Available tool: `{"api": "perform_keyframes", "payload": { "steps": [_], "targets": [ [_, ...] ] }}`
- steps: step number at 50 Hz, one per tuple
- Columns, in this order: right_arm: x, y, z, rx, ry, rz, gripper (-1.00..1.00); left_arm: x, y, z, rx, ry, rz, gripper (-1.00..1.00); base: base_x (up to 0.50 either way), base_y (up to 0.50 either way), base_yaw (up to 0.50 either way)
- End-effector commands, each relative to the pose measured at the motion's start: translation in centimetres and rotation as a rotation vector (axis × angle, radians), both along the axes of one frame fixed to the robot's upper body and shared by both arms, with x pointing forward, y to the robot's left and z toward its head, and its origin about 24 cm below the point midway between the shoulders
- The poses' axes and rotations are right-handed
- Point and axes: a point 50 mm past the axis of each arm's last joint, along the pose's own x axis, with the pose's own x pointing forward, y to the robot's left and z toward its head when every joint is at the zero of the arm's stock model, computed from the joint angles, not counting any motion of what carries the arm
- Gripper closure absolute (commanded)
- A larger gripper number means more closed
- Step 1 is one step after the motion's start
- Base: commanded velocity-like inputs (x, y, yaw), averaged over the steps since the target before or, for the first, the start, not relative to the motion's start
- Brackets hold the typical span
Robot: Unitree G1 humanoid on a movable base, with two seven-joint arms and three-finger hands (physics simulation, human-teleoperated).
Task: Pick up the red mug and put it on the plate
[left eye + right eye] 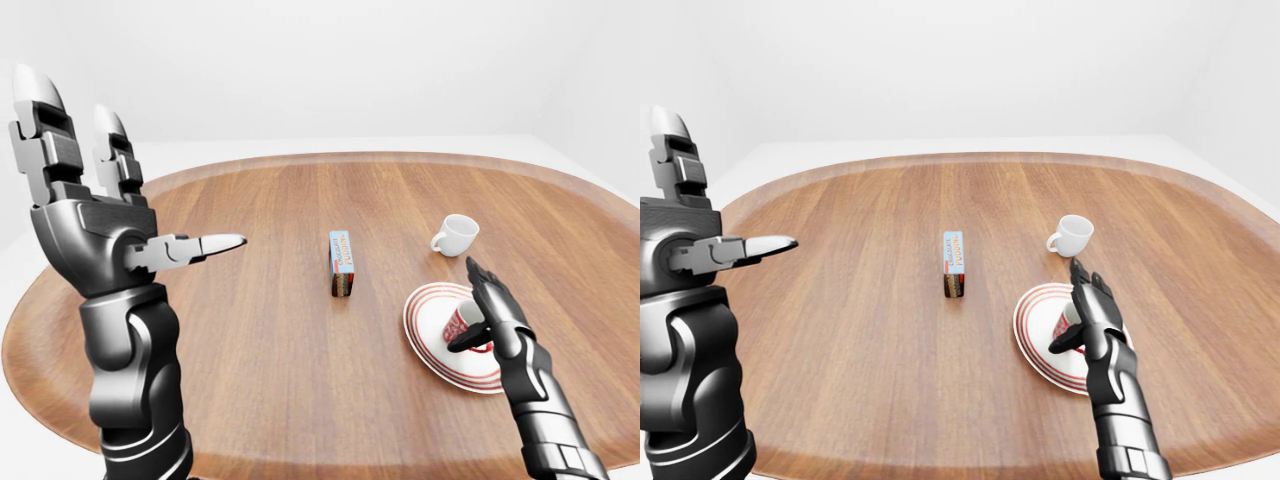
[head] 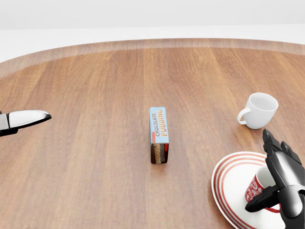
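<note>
Mug [image 2: 259, 190], red, sits on the striped plate [image 2: 233, 191] at lower right of the head view. Our right hand [image 2: 281, 176] is beside it, fingers spread apart and extended, thumb near the mug, not gripping. White cup [image 2: 259, 110] stands above the plate, pudding box [image 2: 159, 134] mid-surface [image 2: 95, 157]. Our left hand [image 1: 95, 225] is raised, fingers apart, holding nothing.

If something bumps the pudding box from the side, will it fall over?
Probably yes. The pudding box stands on a narrow end on the table, so a sideways bump likely tips it flat. It looks like stiff cardboard and probably light, so it may also slide.
</note>
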Motion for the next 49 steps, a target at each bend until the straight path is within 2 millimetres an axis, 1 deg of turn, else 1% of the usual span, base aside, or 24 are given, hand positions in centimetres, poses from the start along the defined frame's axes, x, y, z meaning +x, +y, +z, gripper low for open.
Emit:
{"api": "perform_keyframes", "payload": {
  "steps": [1,6,7,10,11,14,15,19,20,21,22,23,24,25,26,27,28,29,32,34,38,44,45,49],
  "targets": [
    [-0.4,0.1,0.5,0.001,-0.01,0.01,-1.0,0.2,-0.1,0.0,0.002,0.004,0.002,-1.0,0.0,0.0,0.0],
    [-0.3,0.6,1.8,-0.015,-0.034,0.052,-1.0,0.2,-0.2,0.0,0.005,0.003,-0.002,-1.0,0.0,0.0,0.0],
    [-0.1,0.9,2.7,-0.031,-0.05,0.077,-1.0,0.1,-0.2,0.1,0.004,-0.004,-0.003,-1.0,0.0,0.0,0.0],
    [0.3,1.5,4.4,-0.057,-0.072,0.123,-1.0,0.2,-0.1,0.0,0.005,0.002,-0.001,-1.0,0.0,0.0,0.0],
    [0.7,2.0,6.0,-0.082,-0.107,0.155,-1.0,0.2,-0.2,-0.1,0.008,0.006,-0.001,-1.0,0.0,0.0,0.0],
    [1.0,2.9,7.8,-0.098,-0.133,0.203,-1.0,0.2,-0.2,0.0,0.007,0.003,0.0,-1.0,0.0,0.0,0.0],
    [1.1,3.5,9.0,-0.093,-0.161,0.233,-1.0,0.2,-0.1,-0.1,0.008,0.007,0.0,-1.0,0.0,0.0,0.0],
    [1.3,4.6,11.0,-0.056,-0.224,0.291,-1.0,0.2,-0.1,-0.1,0.007,0.01,0.001,-1.0,0.0,0.0,0.0],
    [1.4,5.5,12.5,0.06,-0.31,0.34,-1.0,0.2,-0.1,-0.1,0.006,0.005,0.001,-1.0,0.0,0.0,0.0],
    [1.3,6.0,13.3,0.107,-0.35,0.375,-1.0,0.2,-0.1,0.0,0.006,0.005,0.001,-1.0,0.0,0.0,0.0],
    [1.1,6.8,15.1,0.243,-0.472,0.431,-1.0,0.2,-0.1,-0.1,0.006,0.005,0.001,-1.0,0.0,0.0,0.0],
    [0.8,7.2,16.6,0.313,-0.563,0.472,-1.0,0.2,-0.1,-0.1,0.008,0.006,0.001,-1.0,0.0,0.0,0.0],
    [-0.2,7.8,19.2,0.458,-0.728,0.566,-1.0,0.2,-0.1,-0.1,0.008,0.006,0.002,-1.0,0.0,0.0,0.0],
    [-0.4,7.8,19.5,0.485,-0.76,0.578,-1.0,0.2,-0.1,-0.1,0.008,0.006,0.002,-1.0,0.0,0.0,0.0],
    [-0.7,7.5,20.8,0.551,-0.861,0.581,-1.0,0.2,-0.1,-0.1,0.008,0.007,0.002,-1.0,0.0,0.0,0.0],
    [-1.1,6.9,21.6,0.637,-0.943,0.583,-1.0,0.2,-0.1,0.0,0.008,0.004,0.002,-1.0,0.0,0.0,0.0],
    [-1.4,6.6,21.8,0.691,-0.978,0.587,-1.0,0.2,0.0,0.0,0.007,0.003,0.002,-1.0,0.0,0.0,0.0],
    [-1.2,6.3,21.4,0.692,-0.965,0.559,-1.0,0.1,-0.1,-0.1,0.009,0.005,0.002,-1.0,0.0,0.0,0.0],
    [-1.3,5.8,20.9,0.784,-0.981,0.537,-1.0,0.2,0.0,-0.1,0.009,0.007,0.003,-1.0,0.0,0.0,0.0],
    [-1.5,5.0,21.1,0.905,-1.051,0.498,-1.0,0.2,0.0,-0.2,0.009,0.011,0.004,-1.0,0.0,0.0,0.0],
    [-0.6,5.5,19.4,0.902,-0.942,0.474,-1.0,0.2,0.0,-0.2,0.011,0.011,0.004,-1.0,0.0,0.0,0.0],
    [0.1,5.7,17.8,0.946,-0.887,0.432,-1.0,0.2,0.1,-0.1,0.013,0.009,0.007,-1.0,0.0,0.0,0.0],
    [0.4,6.1,17.0,0.916,-0.837,0.431,-1.0,0.2,0.1,-0.1,0.013,0.01,0.008,-1.0,0.0,0.0,0.0],
    [0.7,6.8,16.2,0.912,-0.799,0.436,-1.0,0.2,0.1,-0.2,0.014,0.013,0.008,-1.0,0.0,0.0,0.0]
  ]
}}
